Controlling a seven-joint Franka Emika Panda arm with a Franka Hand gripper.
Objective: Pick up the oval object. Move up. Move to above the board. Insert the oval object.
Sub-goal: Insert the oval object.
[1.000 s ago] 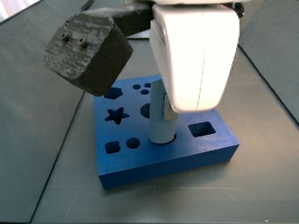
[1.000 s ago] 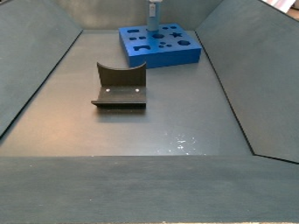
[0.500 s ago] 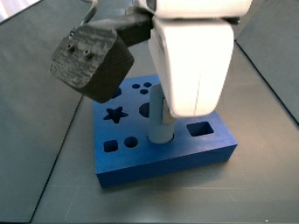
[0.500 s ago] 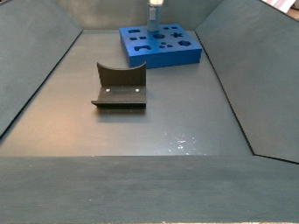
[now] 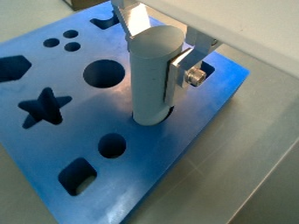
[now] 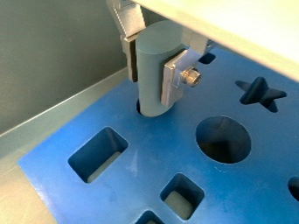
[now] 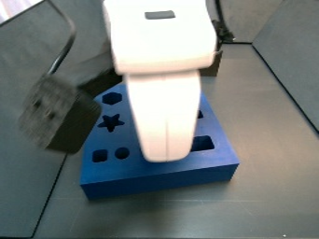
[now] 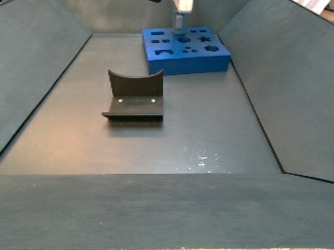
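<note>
Gripping the smooth oval object (image 5: pixel 156 74), gripper (image 5: pixel 162 54) overhangs holed board (image 5: pixel 176 166).

Gripper (image 6: pixel 149 54) fingers clamped on the oval object (image 6: pixel 156 74), its base in the board (image 6: pixel 140 175)

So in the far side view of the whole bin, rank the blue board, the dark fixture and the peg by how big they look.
1. The board looks bigger than the fixture, though the fixture appears nearer the camera.
2. The oval object, a sliver at the tool over the board, is smallest.
</note>
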